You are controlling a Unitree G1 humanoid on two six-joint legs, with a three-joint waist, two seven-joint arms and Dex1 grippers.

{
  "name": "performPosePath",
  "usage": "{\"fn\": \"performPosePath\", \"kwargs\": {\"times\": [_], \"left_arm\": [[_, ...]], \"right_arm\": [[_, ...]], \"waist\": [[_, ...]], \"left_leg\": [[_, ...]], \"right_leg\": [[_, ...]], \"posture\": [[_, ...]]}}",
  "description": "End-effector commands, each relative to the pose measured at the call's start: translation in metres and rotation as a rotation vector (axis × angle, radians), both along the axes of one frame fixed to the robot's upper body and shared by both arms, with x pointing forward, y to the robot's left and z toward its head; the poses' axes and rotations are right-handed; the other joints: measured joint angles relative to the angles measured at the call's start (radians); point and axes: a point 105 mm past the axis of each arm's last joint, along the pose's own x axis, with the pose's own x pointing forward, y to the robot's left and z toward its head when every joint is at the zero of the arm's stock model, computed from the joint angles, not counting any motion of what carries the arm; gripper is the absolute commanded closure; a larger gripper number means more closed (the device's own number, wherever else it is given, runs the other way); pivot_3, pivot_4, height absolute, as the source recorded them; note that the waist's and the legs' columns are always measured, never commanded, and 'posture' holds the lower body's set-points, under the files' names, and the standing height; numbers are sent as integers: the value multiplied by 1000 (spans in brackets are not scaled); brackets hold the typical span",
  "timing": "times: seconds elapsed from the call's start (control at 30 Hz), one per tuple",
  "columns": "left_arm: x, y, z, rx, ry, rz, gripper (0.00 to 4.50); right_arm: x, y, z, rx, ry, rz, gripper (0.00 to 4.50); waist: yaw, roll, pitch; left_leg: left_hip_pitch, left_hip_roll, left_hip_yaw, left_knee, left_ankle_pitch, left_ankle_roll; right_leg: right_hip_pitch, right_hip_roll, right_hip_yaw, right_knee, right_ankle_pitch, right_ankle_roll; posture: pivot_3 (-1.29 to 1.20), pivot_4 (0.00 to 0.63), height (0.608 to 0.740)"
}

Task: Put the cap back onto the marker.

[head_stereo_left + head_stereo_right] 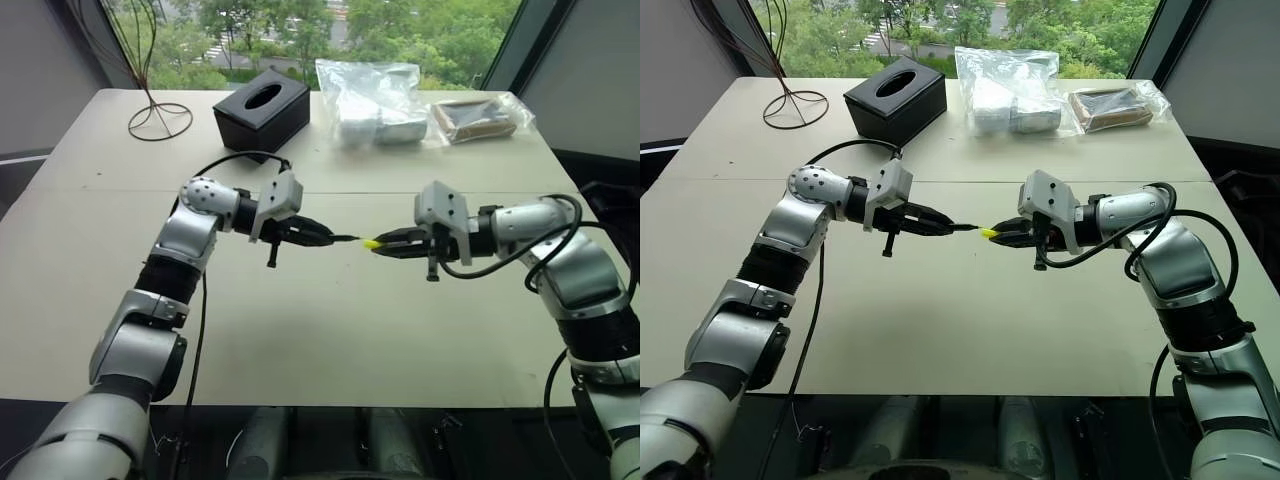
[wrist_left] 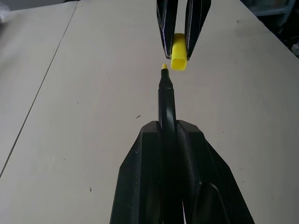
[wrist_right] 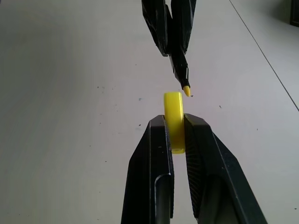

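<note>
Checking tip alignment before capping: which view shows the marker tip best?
Left wrist view: the marker runs straight out of the left gripper, its yellow tip just short and to one side of the cap in the right gripper. Right wrist view shows the tip beside the cap's mouth. In the eye views it is tiny.

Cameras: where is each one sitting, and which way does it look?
Left eye and right eye views: on the head, looking down at the table and both arms.
Left wrist view: along the left gripper, which holds the marker; faces the cap.
Right wrist view: along the right gripper, which holds the cap; faces the marker.
Both wrist views share the marker tip just beside the cap.
</note>
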Motion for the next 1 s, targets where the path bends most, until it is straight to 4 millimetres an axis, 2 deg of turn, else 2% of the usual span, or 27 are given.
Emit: {"fn": "performPosePath", "kwargs": {"times": [0.03,0.4,1.0], "left_arm": [[-3,-2,8,-3,-38,-22,4500],[-4,5,8,13,-35,-14,4500],[-5,-6,7,-8,-32,-29,4500]], "right_arm": [[-1,1,12,10,-48,13,4469],[4,-3,9,10,-43,-10,4469],[-1,2,10,18,-45,14,4469]], "waist": [[0,0,0],[0,0,0],[0,0,0]], "left_leg": [[0,0,0,0,0,0],[0,0,0,0,0,0],[0,0,0,0,0,0]], "right_leg": [[0,0,0,0,0,0],[0,0,0,0,0,0],[0,0,0,0,0,0]], "posture": [[0,150,740],[0,150,740],[0,150,740]]}}
